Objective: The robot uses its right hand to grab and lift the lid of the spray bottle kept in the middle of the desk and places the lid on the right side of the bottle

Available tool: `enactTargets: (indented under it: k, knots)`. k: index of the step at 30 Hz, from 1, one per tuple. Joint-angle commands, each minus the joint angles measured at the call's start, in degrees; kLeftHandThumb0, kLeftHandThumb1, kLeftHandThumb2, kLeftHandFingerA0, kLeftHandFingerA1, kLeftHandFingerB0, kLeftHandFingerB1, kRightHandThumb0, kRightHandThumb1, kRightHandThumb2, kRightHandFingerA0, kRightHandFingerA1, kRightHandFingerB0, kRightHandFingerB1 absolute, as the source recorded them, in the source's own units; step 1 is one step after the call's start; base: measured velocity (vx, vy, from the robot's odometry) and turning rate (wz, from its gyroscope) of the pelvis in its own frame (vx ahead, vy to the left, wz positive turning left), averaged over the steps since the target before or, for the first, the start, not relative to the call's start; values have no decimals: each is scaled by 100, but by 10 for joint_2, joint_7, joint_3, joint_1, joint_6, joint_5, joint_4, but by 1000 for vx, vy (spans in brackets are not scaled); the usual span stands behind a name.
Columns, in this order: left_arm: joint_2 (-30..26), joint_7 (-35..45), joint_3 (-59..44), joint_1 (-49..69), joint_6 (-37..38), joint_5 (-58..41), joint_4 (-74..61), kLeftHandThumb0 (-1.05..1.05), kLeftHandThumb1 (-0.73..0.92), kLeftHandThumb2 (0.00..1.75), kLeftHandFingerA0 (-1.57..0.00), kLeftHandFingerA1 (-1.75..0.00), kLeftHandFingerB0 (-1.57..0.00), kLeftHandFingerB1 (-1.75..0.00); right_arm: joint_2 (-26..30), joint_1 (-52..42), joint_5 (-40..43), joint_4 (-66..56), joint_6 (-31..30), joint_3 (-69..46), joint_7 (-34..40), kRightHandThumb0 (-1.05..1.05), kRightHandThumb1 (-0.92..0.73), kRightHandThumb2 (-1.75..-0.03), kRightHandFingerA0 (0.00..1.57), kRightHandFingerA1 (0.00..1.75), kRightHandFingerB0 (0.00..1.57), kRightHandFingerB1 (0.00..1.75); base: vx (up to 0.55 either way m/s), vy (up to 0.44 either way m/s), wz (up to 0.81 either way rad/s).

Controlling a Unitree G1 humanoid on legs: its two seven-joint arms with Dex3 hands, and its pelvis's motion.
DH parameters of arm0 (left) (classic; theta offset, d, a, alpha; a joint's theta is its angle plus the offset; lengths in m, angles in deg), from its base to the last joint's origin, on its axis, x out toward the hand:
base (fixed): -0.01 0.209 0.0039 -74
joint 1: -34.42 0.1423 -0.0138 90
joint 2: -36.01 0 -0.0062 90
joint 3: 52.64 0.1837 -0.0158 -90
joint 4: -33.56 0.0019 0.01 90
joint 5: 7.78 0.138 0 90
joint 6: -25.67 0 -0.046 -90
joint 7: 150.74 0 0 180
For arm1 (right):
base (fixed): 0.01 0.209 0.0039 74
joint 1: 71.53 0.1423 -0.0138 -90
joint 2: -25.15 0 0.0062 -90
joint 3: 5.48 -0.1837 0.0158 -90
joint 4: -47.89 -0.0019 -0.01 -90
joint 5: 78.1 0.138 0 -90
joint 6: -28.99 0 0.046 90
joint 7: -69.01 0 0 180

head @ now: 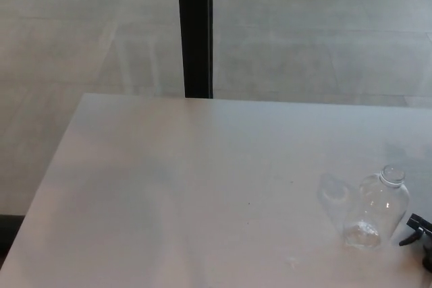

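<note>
- Here, one clear spray bottle (376, 207) stands open-necked on the bench's (169, 187) right side.
- One black lid (417, 228) sits just right of it at the frame edge.
- Neither hand shows, so I cannot tell the fingers' state.

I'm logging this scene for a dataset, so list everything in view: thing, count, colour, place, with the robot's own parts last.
desk: one, white, fills the lower part of the view.
spray bottle: one, clear glass or plastic, upright near the desk's right edge, its neck open with no lid on it.
spray lid: one, black, with a trigger nozzle, at the picture's right edge just right of the bottle; partly cut off, so I cannot tell whether it rests on the desk or is held.
post: one, black, vertical, behind the desk's far edge.
floor: grey, beyond the desk.
robot's hands: none clearly in view.
</note>
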Motion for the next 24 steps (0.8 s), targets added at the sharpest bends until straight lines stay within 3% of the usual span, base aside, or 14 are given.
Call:
enactTargets:
  k: [1, 5, 6, 10, 13, 14, 15, 17, 18, 19, 20, 21, 22, 24]
  knots:
    - [-9, 3, -9, 16, 8, -14, -12, -67, 73, 62, -42, -62, -42, -45, 51, -120, 91, -46, 25, -199, -31, -65, -54, -88, 0, 36, 13, 43, 0, 0, 0]
    - [-9, 11, -15, 11, 6, -23, 2, -67, 73, 62, -42, -59, -43, -43, 44, -178, 117, -23, 19, -330, -28, -75, -56, -93, 0, 45, 12, 50, 0, 0, 0]
    - [-9, 10, -15, 19, -4, -25, -15, -68, 74, 62, -41, -59, -43, -43, 44, -215, 116, -6, 33, -385, -17, -99, -67, -104, 0, 48, 11, 57, 0, 0, 0]
    - [-7, 17, -25, 21, -13, -42, -30, -66, 74, 63, -40, -60, -42, -43, 0, -321, 154, 88, 53, -543, 37, -87, -62, -104, 0, 56, 9, 61, 0, 0, 0]
    - [-10, 18, -29, 23, -26, -46, -38, -66, 74, 63, -39, -60, -42, -43, -30, -341, 192, 153, 69, -572, 74, -84, -61, -100, 0, 52, 13, 59, 0, 0, 0]
    - [-11, 17, -34, 16, -26, -49, -24, -68, 74, 62, -39, -57, -42, -43, -58, -348, 226, 211, 86, -587, 102, -86, -62, -101, 2, 61, 9, 61, 0, 0, 0]
    - [-11, 16, -36, 14, -31, -52, -23, -67, 74, 62, -39, -56, -42, -42, -76, -353, 242, 237, 96, -595, 117, -86, -80, -65, 0, 79, 8, 66, 0, 0, 0]
    - [-5, 18, -43, 16, -52, -65, -35, -67, 73, 62, -39, -55, -43, -41, -100, -349, 266, 274, 116, -607, 140, -79, -78, -60, 0, 81, 13, 64, 0, 0, 0]
    - [-2, 19, -48, 4, -54, -71, -16, -67, 73, 62, -41, -54, -44, -40, -121, -334, 306, 313, 131, -626, 141, -75, -77, -59, 0, 89, 12, 66, 0, 0, 0]
    - [2, 21, -53, -1, -62, -80, -9, -67, 72, 62, -44, -55, -45, -41, -133, -332, 317, 331, 141, -629, 145, -77, -79, -57, 0, 109, 8, 69, 0, 0, 0]
    - [10, 20, -60, -17, -66, -89, 18, -63, 74, 62, -49, -56, -46, -41, -142, -309, 350, 386, 138, -648, 148, -84, -73, -61, 0, 87, 0, 78, 0, 0, 0]
    - [13, 22, -68, -27, -74, -97, 34, -61, 76, 63, -52, -58, -46, -42, -145, -302, 352, 413, 115, -646, 146, -83, -79, -63, 0, 56, 0, 71, 0, 0, 0]
    - [15, 26, -74, -33, -78, -105, 42, -61, 78, 63, -52, -60, -47, -43, -147, -299, 350, 423, 106, -643, 147, -80, -78, -63, 0, 39, 0, 68, 0, 0, 0]
    - [14, 28, -76, -41, -80, -105, 47, -61, 78, 63, -52, -60, -47, -43, -147, -296, 351, 432, 110, -646, 148, -80, -78, -63, 0, 39, 0, 68, 0, 0, 0]
